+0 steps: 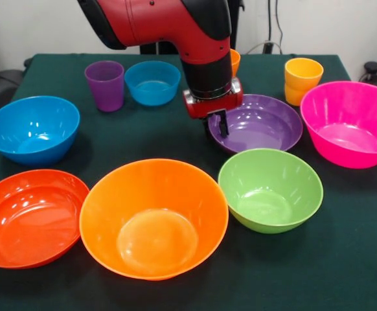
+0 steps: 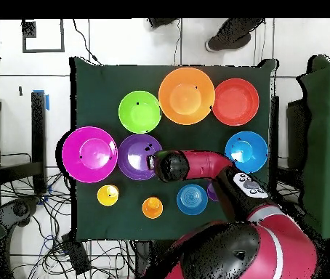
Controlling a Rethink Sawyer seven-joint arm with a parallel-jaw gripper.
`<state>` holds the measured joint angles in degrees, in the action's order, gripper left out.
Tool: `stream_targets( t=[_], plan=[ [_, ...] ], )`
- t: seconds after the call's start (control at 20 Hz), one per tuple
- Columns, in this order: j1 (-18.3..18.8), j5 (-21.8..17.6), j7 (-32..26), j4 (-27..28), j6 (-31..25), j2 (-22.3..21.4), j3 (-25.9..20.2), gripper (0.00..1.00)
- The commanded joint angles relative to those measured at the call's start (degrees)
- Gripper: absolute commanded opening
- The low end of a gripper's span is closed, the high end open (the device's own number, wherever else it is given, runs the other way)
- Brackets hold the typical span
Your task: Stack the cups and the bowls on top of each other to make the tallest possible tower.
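All bowls stand apart on the green table, none stacked. The purple bowl sits between the large pink bowl and my gripper, which hangs low at the purple bowl's rim on the side away from the pink bowl. The green bowl, large orange bowl and shallow red-orange bowl line the front, with the blue bowl behind the red-orange one. The small blue bowl, purple cup and yellow cup stand near the robot. The orange cup is mostly hidden behind the arm in the front view.
The red arm reaches across the table over the purple cup's spot in the overhead view. A person's legs show beyond the table's far edge. Cables lie on the floor around the table.
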<state>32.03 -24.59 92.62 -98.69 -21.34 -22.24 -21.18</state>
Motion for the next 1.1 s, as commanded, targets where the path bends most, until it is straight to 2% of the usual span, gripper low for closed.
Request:
stream_targets(
  t=[0.05,0.3,0.65,0.9,1.1],
  plan=[
    [0.54,-5.8,-2.21,5.42,0.56,2.46,1.16,0.0],
    [1.4,-4.6,-4.04,4.86,-3.74,-0.9,0.3,0.0],
    [2.78,-1.32,-6.41,1.5,-13.21,-10.38,-1.83,0.0],
    [3.38,-1.22,-6.35,1.45,-15.64,-12.18,-3.17,0.0],
    [3.92,-2.1,-6.21,2.26,-15.34,-10.9,-3.9,0.0]
  ],
)
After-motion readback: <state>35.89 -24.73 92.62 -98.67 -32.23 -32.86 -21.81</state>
